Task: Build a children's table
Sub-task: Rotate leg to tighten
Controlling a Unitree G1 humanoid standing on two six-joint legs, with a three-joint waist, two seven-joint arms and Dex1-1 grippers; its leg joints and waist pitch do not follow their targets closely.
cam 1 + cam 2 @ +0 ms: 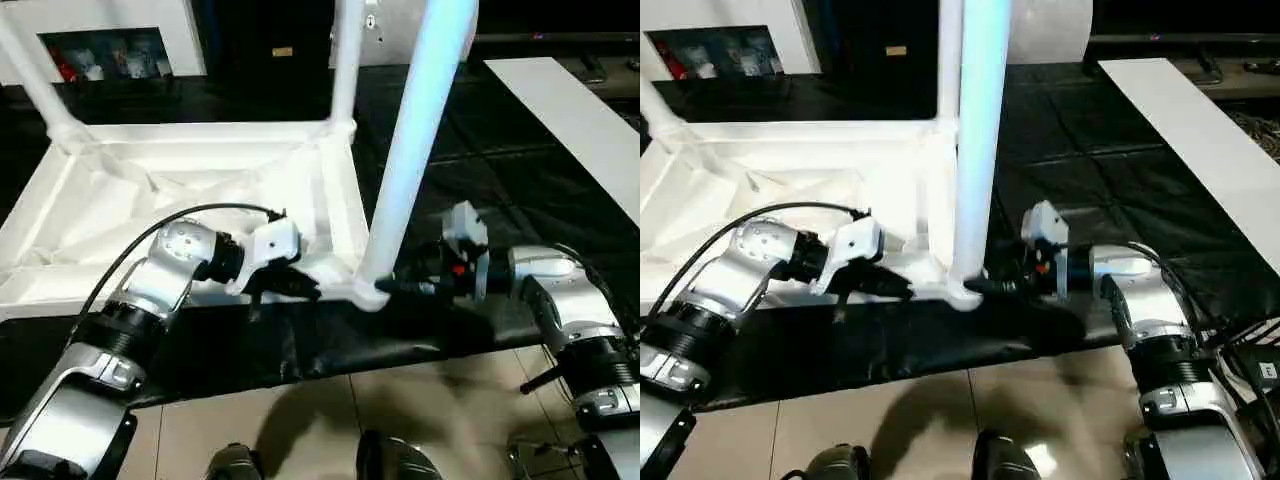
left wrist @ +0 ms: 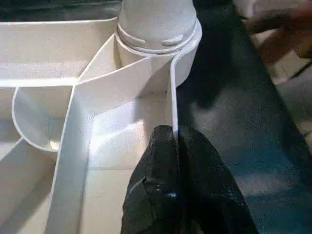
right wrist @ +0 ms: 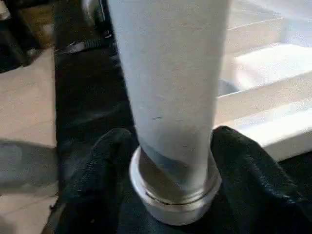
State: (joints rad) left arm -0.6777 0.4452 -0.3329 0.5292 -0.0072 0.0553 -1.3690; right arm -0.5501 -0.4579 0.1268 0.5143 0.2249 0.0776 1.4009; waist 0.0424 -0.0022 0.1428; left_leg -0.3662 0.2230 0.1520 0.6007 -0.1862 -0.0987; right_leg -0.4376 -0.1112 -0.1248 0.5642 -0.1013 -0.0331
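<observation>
Table (image 1: 190, 190): upside down on black counter (image 1: 480, 150), legs up. White board (image 1: 570, 120) lies at the right. Near leg (image 1: 415, 150) stands in its corner socket. Left pincer (image 2: 173, 146), closed, pinches the table's rim wall beside the socket. Right pincer (image 3: 173, 161) straddles the leg's base; grip unclear.

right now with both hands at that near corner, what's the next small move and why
Probably a short twist of the leg by the right hand, whose fingers sit either side of its base at the corner socket. The left hand is shut on the table top's rim, bracing it, and the leg's collar looks not fully sunk.
</observation>
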